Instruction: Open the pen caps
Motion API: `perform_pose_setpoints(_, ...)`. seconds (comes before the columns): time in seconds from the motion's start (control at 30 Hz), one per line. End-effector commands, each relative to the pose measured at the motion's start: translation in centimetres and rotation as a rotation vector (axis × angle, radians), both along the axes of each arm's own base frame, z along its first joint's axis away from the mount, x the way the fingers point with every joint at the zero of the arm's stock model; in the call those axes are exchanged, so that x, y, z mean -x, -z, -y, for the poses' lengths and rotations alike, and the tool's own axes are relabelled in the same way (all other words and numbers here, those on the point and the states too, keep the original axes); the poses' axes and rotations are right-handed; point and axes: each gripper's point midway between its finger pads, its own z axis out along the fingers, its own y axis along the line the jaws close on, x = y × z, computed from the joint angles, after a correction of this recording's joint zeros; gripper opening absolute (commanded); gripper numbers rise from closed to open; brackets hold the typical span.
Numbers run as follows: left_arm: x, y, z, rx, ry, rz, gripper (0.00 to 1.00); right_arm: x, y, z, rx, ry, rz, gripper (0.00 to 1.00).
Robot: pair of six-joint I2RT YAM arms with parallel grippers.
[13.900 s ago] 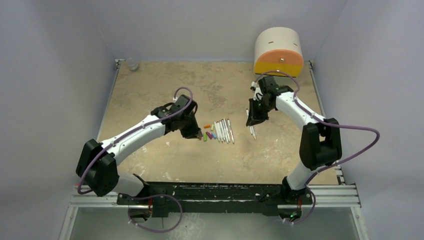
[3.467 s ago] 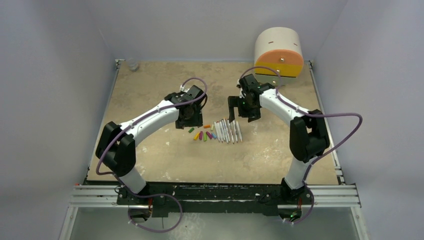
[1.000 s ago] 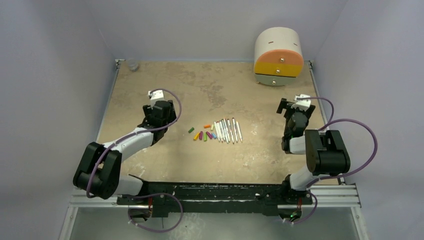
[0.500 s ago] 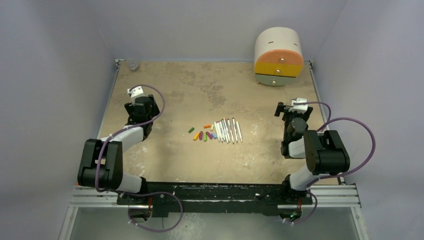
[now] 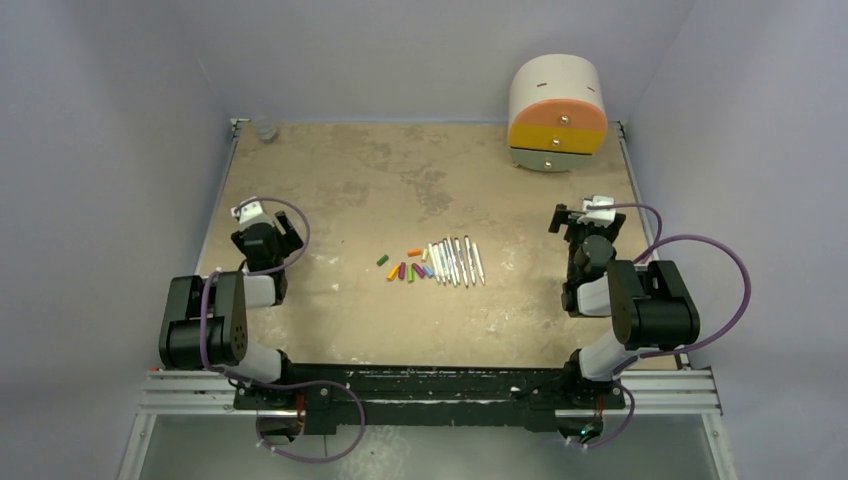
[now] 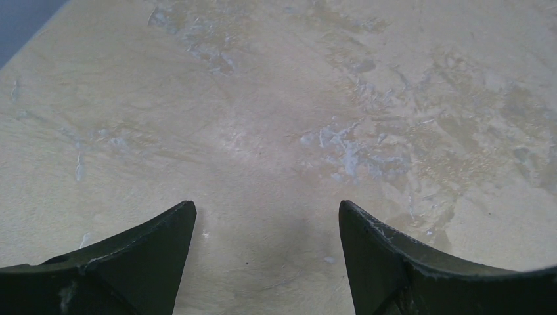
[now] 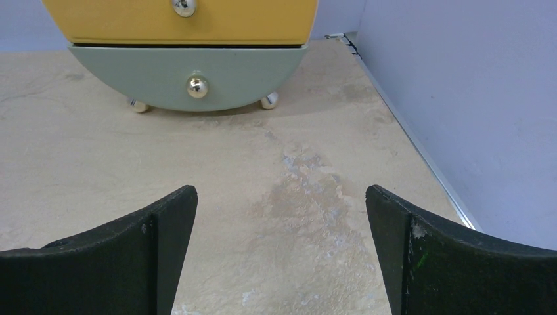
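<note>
The pen caps (image 5: 405, 268), short loose cylinders in green, orange, yellow and magenta, lie scattered mid-surface just left of the pens (image 5: 456, 262), slim white barrels laid side by side in a row. The surface (image 5: 330, 180) is mottled tan. The left fingers (image 6: 141, 259) and right fingers (image 7: 141, 256) stand spread, holding nothing, well apart from them at either side. A round drawer unit (image 5: 557, 105) sits at the far right corner
</note>
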Motion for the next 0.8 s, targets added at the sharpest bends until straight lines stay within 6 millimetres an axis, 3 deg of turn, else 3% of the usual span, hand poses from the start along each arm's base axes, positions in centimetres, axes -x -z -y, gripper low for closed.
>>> perform_pose_setpoints(0.0, -2.1, -4.2, 0.3, -0.035, 0.044, 0.206, 0.77, -0.8, -2.9, -0.1, 0.015, -0.009, 0.099, 1.0)
perform_pose_setpoints(0.13, -3.0, -3.8, 0.6, -0.059, 0.086, 0.194, 0.77, -0.8, -2.9, -0.1, 0.015, -0.009, 0.099, 1.0)
perform_pose_setpoints(0.27, -4.6, -3.4, 3.8, -0.062, 0.302, 0.156, 0.77, -0.8, -2.9, -0.2, 0.016, -0.01, 0.098, 1.0)
perform_pose_setpoints(0.53, -3.9, -4.2, 1.4, -0.101, 0.147, 0.224, 0.77, -0.8, -2.8, -0.1, 0.016, -0.01, 0.096, 1.0)
perform_pose_setpoints(0.67, -4.1, -3.4, 3.1, -0.158, 0.195, 0.166, 0.77, -0.8, -2.9, -0.2, 0.015, -0.01, 0.098, 1.0)
perform_pose_setpoints(0.77, -3.7, -3.1, 2.0, -0.179, 0.094, 0.163, 0.77, -0.8, -2.9, -0.2, 0.016, -0.01, 0.097, 1.0)
